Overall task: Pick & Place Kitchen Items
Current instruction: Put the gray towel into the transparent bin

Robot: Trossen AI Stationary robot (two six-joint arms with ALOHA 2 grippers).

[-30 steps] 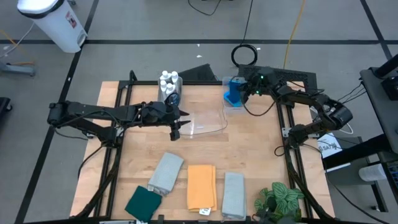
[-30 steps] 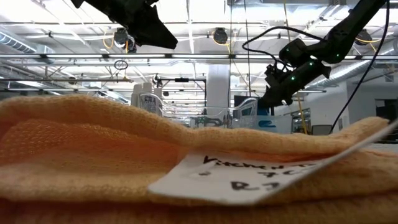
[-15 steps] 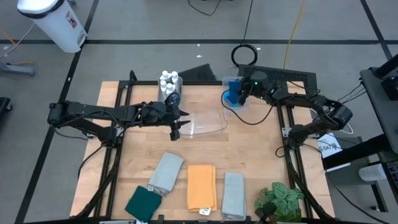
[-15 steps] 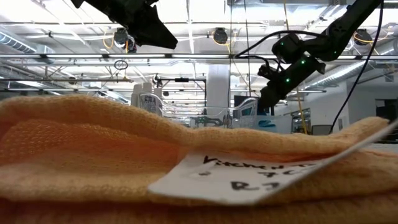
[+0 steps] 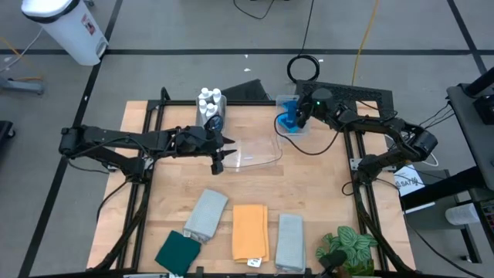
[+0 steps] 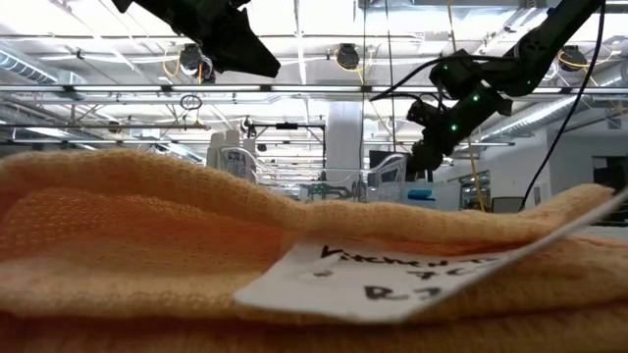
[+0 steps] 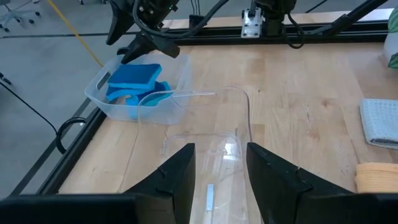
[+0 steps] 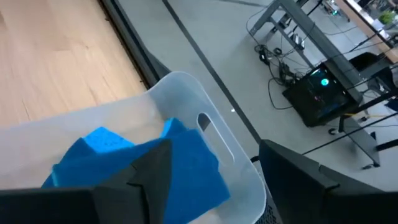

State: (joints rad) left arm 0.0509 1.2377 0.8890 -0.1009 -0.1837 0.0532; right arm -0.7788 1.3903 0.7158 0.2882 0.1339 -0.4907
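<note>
Blue sponges [image 8: 124,155] lie in a small clear bin [image 8: 186,87] at the table's far right edge. My right gripper [image 5: 296,117] hovers open just above them, one finger [image 8: 152,174] on either side in its wrist view. My left gripper [image 5: 218,160] hangs open over the near-left corner of a clear bin [image 7: 205,124] at mid-table, with nothing between its fingers. White bottles [image 5: 208,102] stand in a clear bin at the far edge. A dark green cloth [image 5: 178,251], a grey cloth [image 5: 206,214], an orange cloth [image 5: 250,231] and a second grey cloth [image 5: 290,241] lie flat along the near edge.
A leafy plant [image 5: 347,249] stands at the near right corner. Black frame rails [image 5: 359,193] run along the table's sides. Bare wood [image 5: 309,185] lies between the bins and the cloths. The orange cloth with a white tag [image 6: 392,275] fills the low view.
My right gripper has stayed over the sponge bin, has rolled about its own axis, and has opened.
</note>
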